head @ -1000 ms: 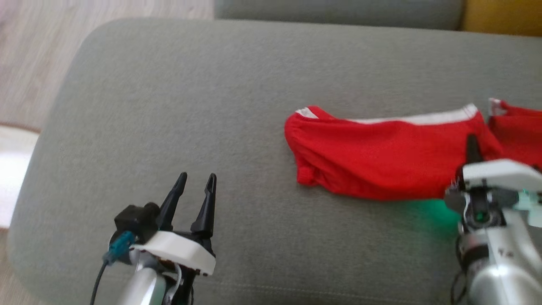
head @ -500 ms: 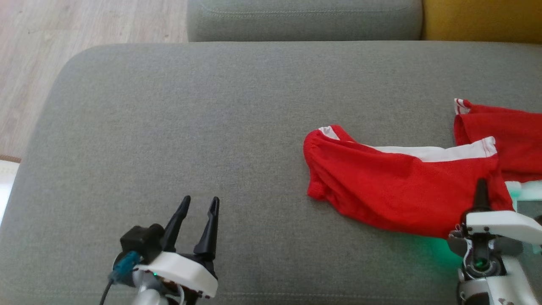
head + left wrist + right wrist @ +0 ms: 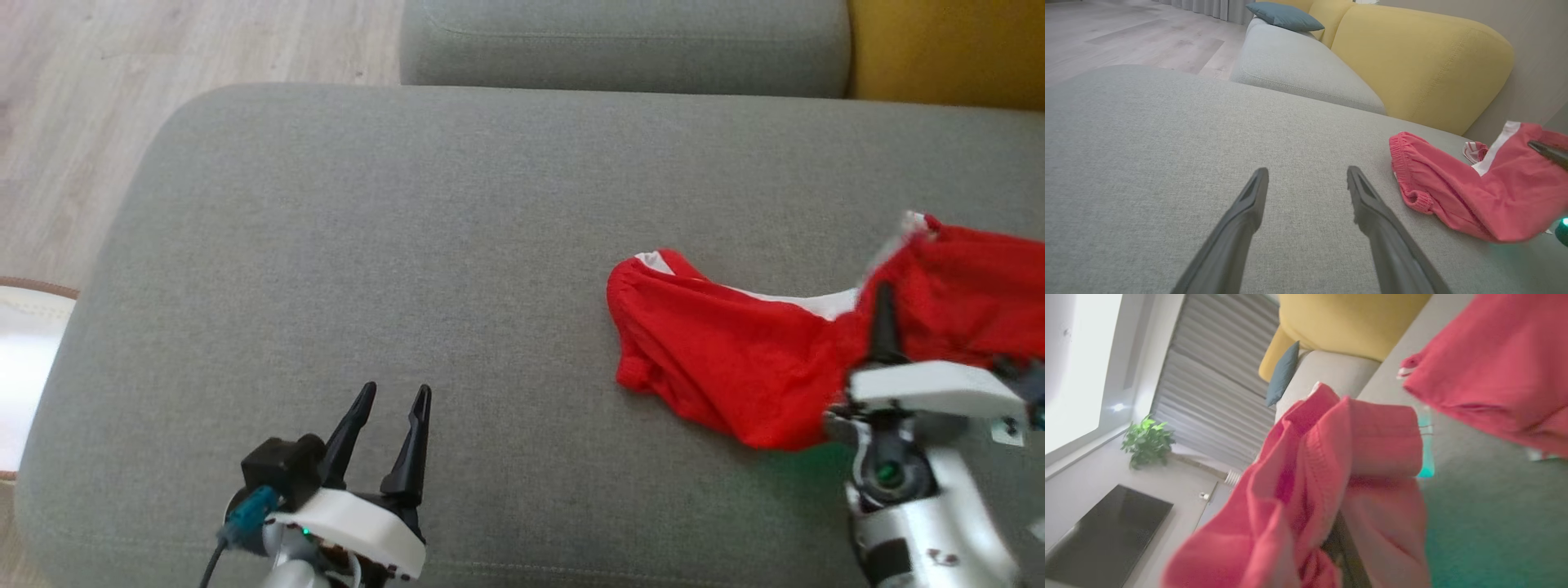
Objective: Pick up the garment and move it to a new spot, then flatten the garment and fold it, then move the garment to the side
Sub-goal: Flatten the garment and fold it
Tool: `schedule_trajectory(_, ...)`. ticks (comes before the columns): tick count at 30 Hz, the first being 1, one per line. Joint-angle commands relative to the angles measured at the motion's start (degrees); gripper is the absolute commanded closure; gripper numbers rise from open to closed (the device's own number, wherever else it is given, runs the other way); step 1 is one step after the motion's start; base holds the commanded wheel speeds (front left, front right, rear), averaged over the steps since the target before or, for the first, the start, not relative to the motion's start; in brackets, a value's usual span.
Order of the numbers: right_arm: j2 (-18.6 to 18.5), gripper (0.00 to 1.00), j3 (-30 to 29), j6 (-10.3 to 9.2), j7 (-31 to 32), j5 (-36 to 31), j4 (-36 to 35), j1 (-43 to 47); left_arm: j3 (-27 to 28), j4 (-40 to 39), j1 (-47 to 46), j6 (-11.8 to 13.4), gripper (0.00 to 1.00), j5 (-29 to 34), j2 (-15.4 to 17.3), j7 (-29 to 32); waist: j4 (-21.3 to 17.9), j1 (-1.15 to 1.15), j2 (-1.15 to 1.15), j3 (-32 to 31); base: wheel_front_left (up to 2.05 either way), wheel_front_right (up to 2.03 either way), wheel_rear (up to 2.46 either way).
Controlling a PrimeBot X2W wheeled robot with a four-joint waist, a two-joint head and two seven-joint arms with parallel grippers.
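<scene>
Garment (image 3: pixel 735 367) higher at right; open cushion (image 3: pixel 367 245) leftward

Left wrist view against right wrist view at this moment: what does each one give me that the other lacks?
Left wrist view: the open left gripper above the cushion, the wood floor, and the red garment with its elastic waistband lying on the cushion.
Right wrist view: a potted plant, a dark screen, ribbed blinds, and fabric bunched around the shut right gripper.
Both: the garment, the grey cushion, the yellow backrest and the blue pillow.
</scene>
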Motion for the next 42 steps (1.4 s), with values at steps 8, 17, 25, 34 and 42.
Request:
schedule_trajectory(8, -0.14, 1.0, 16.42, -0.04, -1.46, -2.57, -6.21, -2.73, 0.78, -0.93, -1.63, 0.32, 0.0, -0.32, 0.19, -0.7, 1.34, 0.0, 0.0, -1.01, 0.0, 0.0, 0.0)
schedule_trajectory(17, -0.14, 1.0, 27.17, -0.04, -4.99, -3.78, 2.0, -7.99, -0.12, -0.88, -2.38, 0.27, 0.0, -0.36, 0.19, -0.7, 3.16, 0.0, 0.0, 0.38, 0.0, 0.0, 0.0)
schedule_trajectory(25, -0.14, 0.0, 34.9, -0.04, -6.8, -2.72, 6.29, -11.51, -0.29, -0.8, -3.49, 0.36, 0.0, -0.67, 0.19, -0.7, 4.51, 0.0, 0.0, 1.96, 0.0, 0.0, 0.0)
schedule_trajectory(34, -0.14, 0.0, 44.5, -0.04, -5.74, -2.0, 9.44, -13.08, -0.09, -0.68, -4.28, 0.46, 0.0, -0.81, 0.19, -0.7, 4.72, 0.0, 0.0, 3.04, 0.0, 0.0, 0.0)
schedule_trajectory(42, -0.14, 0.0, 52.99, -0.04, -1.16, -1.58, 15.3, -15.64, -0.34, -0.54, -5.21, 0.61, 0.0, -1.13, 0.19, -0.7, 3.13, 0.0, 0.0, 3.82, 0.0, 0.0, 0.0)
